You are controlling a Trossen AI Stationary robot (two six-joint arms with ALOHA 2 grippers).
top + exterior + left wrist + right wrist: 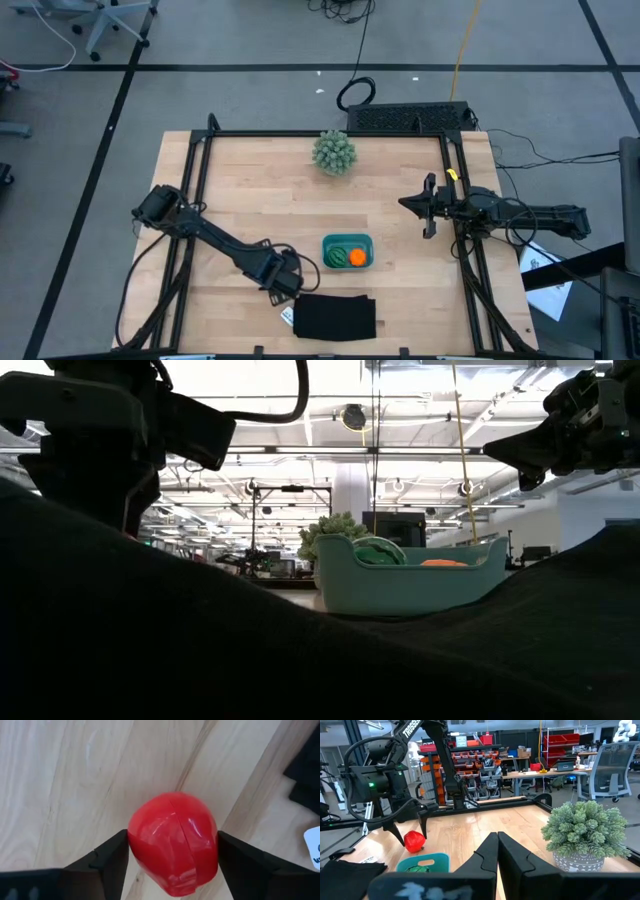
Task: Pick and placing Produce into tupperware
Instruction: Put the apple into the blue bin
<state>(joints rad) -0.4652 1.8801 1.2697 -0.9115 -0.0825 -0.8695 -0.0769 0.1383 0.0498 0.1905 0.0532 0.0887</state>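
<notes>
The red tomato [172, 852] sits between the fingers of my left gripper [172, 845], near the table's near edge, left of the teal tupperware [347, 251]. The right wrist view also shows the tomato [414, 841] between those fingers. From above, my left gripper [288, 282] hides it. The green striped melon [338, 255] and the orange ball [357, 257] lie inside the tupperware [405, 585]. My right gripper [427, 205] waits shut at the table's right side, touching nothing. My left gripper pinches the red tomato between its two fingers, one finger [112, 857] on each side of the ball [136, 845]. The fingers come from above, slanting down. I cannot tell whether the tomato rests on the table or is lifted off it.
A spiky pale-green plant [333, 151] stands at the table's far edge. A flat black rectangle [334, 317] lies at the near edge, right beside my left gripper, with a white label [288, 317] at its left. Black frame rails run along the table's sides.
</notes>
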